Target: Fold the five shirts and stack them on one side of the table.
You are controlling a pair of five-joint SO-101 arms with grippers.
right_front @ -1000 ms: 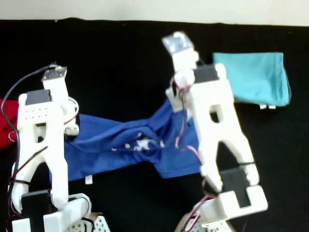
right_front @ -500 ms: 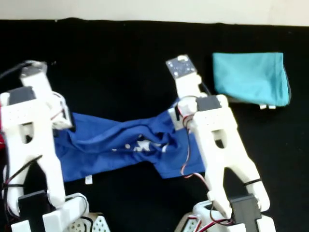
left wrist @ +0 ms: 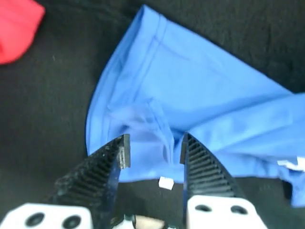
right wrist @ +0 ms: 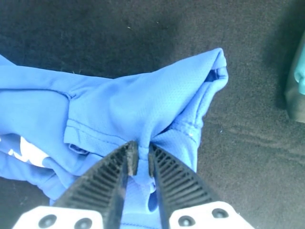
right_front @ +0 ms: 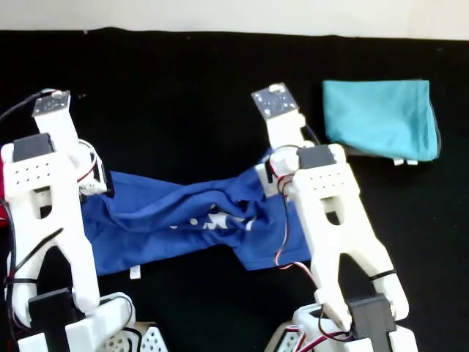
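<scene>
A blue shirt (right_front: 183,220) lies crumpled in a long band across the middle of the black table (right_front: 183,81). My left gripper (right_front: 99,183) hovers over the shirt's left end; in the left wrist view it (left wrist: 153,150) stands open above the blue cloth (left wrist: 190,95), with nothing between its fingers. My right gripper (right_front: 267,172) is at the shirt's right end. The right wrist view shows it (right wrist: 140,160) shut on a pinched fold of the blue shirt (right wrist: 143,105). A folded teal shirt (right_front: 385,117) lies at the back right.
A red shirt (left wrist: 16,28) lies just past the blue shirt's left end, at the table's left edge. The teal shirt's edge (right wrist: 298,81) is close beside the right gripper. Bare black table stretches along the back.
The left arm has shifted left, towards the table's edge. The right arm has drawn back towards the near side with the blue fold still in its fingers, and the shirt now lies a little more stretched out.
</scene>
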